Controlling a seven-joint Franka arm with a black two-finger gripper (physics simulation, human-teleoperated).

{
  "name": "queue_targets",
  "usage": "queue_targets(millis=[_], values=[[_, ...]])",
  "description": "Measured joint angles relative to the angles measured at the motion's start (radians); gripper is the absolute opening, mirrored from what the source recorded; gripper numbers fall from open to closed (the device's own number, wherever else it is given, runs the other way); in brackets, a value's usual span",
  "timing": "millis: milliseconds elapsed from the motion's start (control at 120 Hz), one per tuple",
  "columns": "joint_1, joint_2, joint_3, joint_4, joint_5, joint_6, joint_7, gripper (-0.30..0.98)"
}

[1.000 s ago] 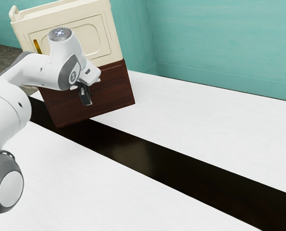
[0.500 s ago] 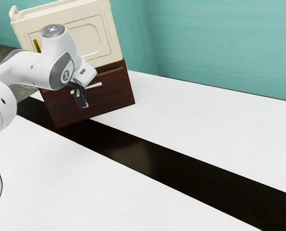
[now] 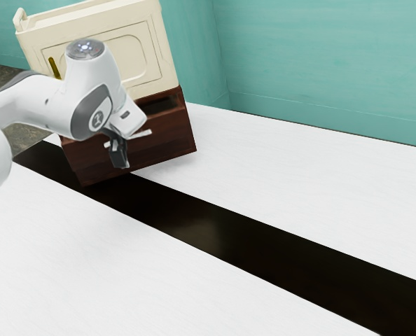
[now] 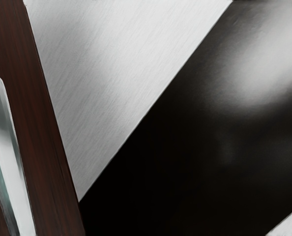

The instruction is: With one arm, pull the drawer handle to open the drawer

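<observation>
Tool (image 3: pixel 120 165) at handle (image 3: pixel 139 134), drawer (image 3: pixel 167 136) partly open.

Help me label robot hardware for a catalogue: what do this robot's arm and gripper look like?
The arm is smooth, glossy white, with rounded segments. A grey joint cover bears a small white mark; a round, glassy grey cap tops that joint. The gripper is black, beneath a white housing.

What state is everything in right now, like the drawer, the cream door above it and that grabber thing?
Drawer: partly open, a dark gap showing behind its top edge.
Handle: on the drawer's front, beside the gripper.
Cream door: looks shut.
Gripper: at the handle; whether open or shut, I can't tell.
</observation>
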Motion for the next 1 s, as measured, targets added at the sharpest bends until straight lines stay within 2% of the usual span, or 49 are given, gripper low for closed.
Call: queue_targets(millis=[350, 625, 767, 1000], values=[[-0.062, -0.091, 0.005, -0.132, 0.008, 0.001, 0.0, 0.67], [-0.121, -0.168, 0.008, -0.236, 0.051, 0.002, -0.002, 0.69], [-0.129, -0.229, 0.006, -0.271, 0.058, 0.001, -0.003, 0.55], [-0.135, -0.363, 0.009, -0.287, 0.06, -0.029, -0.003, 0.64]])
